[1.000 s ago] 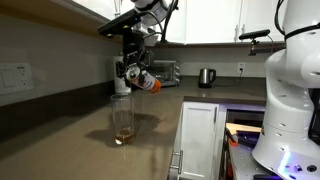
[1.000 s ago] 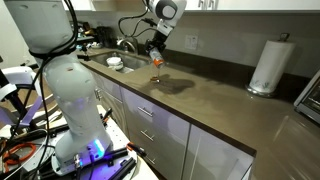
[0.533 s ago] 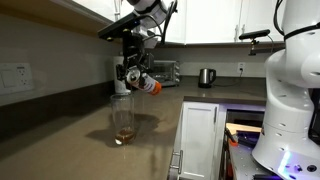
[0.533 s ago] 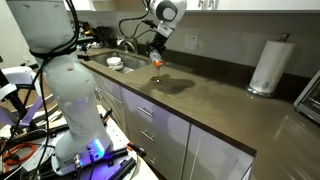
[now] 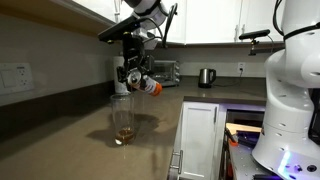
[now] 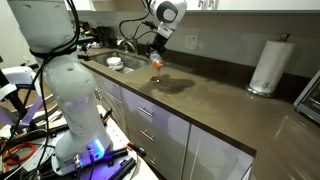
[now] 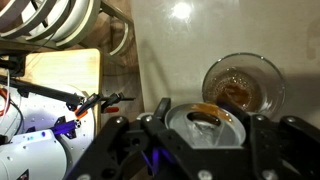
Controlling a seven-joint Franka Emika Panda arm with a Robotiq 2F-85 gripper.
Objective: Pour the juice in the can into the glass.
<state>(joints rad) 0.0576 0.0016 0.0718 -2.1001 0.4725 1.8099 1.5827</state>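
Observation:
My gripper (image 5: 135, 76) is shut on the red-orange can (image 5: 148, 86) and holds it tipped on its side above the clear glass (image 5: 122, 116). In the wrist view the can's silvery top (image 7: 205, 125) fills the space between the two black fingers (image 7: 268, 138), with a film of brown juice at its opening. The glass (image 7: 242, 84) stands just beyond the can's rim, upright on the counter. A shallow layer of reddish-brown juice (image 5: 123, 133) lies in its bottom. In an exterior view the can (image 6: 157, 62) shows as an orange spot under the wrist.
A steel kettle (image 5: 206, 77) and a toaster oven (image 5: 166, 71) stand at the back of the brown counter (image 5: 70, 135). A paper-towel roll (image 6: 268, 65) stands far along it, and a sink (image 6: 115, 62) lies near the glass. The robot base (image 5: 290, 90) stands off the counter.

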